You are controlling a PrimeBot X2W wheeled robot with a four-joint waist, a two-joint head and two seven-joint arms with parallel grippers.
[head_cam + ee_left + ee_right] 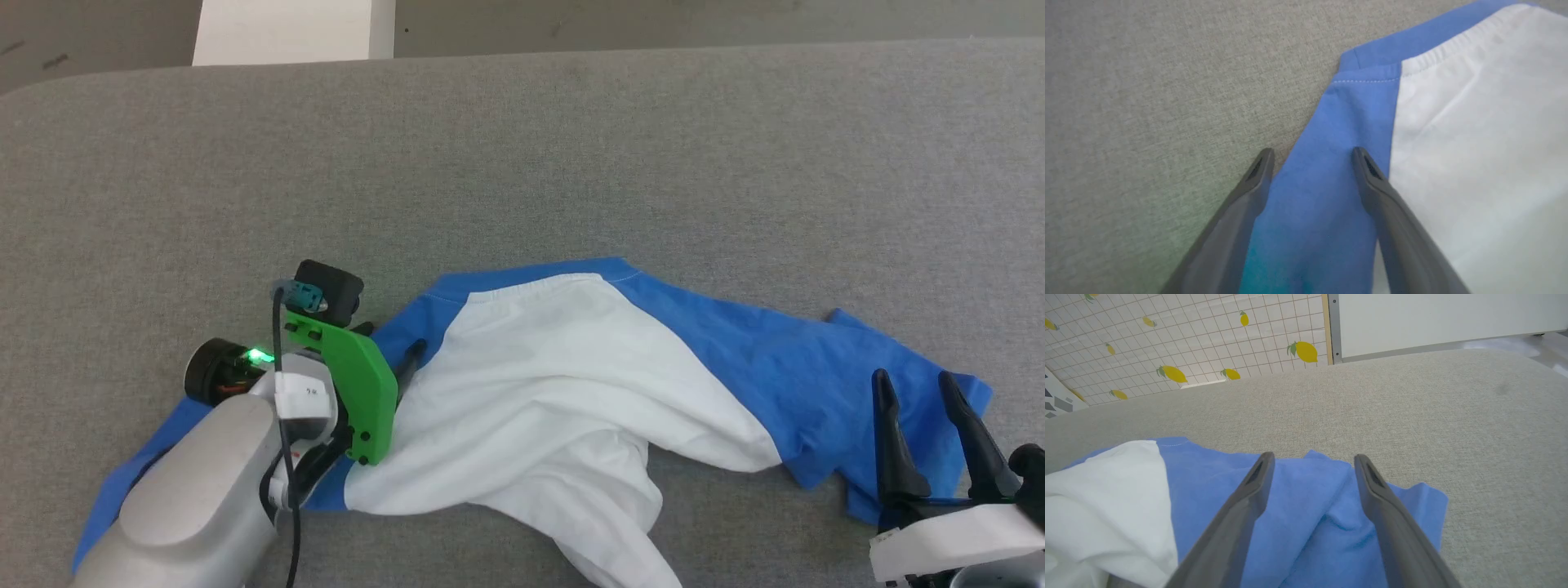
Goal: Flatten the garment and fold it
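Loosely the garment (555,384) (white, blue shoulders) lies bunched, both end effectors (1312,153) (1312,457) spread.

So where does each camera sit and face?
Head view: on the head, facing down at table and T-shirt; left end effector, right end effector show.
Left wrist view: on left wrist, along its fingers onto the blue shoulder.
Right wrist view: on right wrist, along its fingers over a blue sleeve toward a lemon-patterned wall.
All three share the T-shirt.
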